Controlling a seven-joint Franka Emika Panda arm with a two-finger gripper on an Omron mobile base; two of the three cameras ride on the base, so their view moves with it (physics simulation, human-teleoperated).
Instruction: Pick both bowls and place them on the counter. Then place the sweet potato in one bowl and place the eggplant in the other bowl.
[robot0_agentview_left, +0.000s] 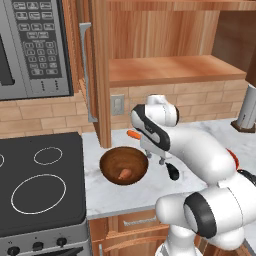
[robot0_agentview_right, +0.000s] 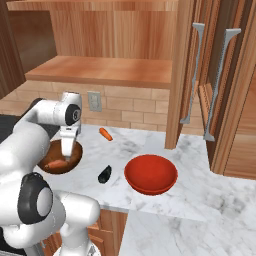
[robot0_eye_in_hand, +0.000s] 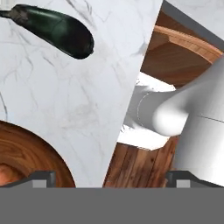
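Note:
The dark brown wooden bowl (robot0_agentview_left: 123, 165) (robot0_agentview_right: 60, 157) (robot0_eye_in_hand: 26, 157) stands on the marbled counter (robot0_agentview_left: 115, 195) (robot0_agentview_right: 200, 190) with the orange-red sweet potato (robot0_agentview_left: 125, 173) (robot0_agentview_right: 55, 164) lying in it. My gripper (robot0_agentview_left: 157, 157) (robot0_agentview_right: 66, 149) (robot0_eye_in_hand: 109, 179) hangs open and empty just above the bowl's right rim. The dark eggplant (robot0_agentview_left: 172, 172) (robot0_agentview_right: 104, 174) (robot0_eye_in_hand: 57, 28) lies on the counter between the two bowls. To its right stands the glossy red bowl (robot0_agentview_right: 150, 173), empty; in the left base view my arm hides most of it.
A slim orange carrot (robot0_agentview_left: 133, 134) (robot0_agentview_right: 105, 133) lies near the brick back wall. The black stovetop (robot0_agentview_left: 40, 185) borders the counter on the left, under a microwave (robot0_agentview_left: 30, 45). A wooden cabinet post (robot0_agentview_right: 175, 75) and a tall door with handles (robot0_agentview_right: 220, 80) rise at the right.

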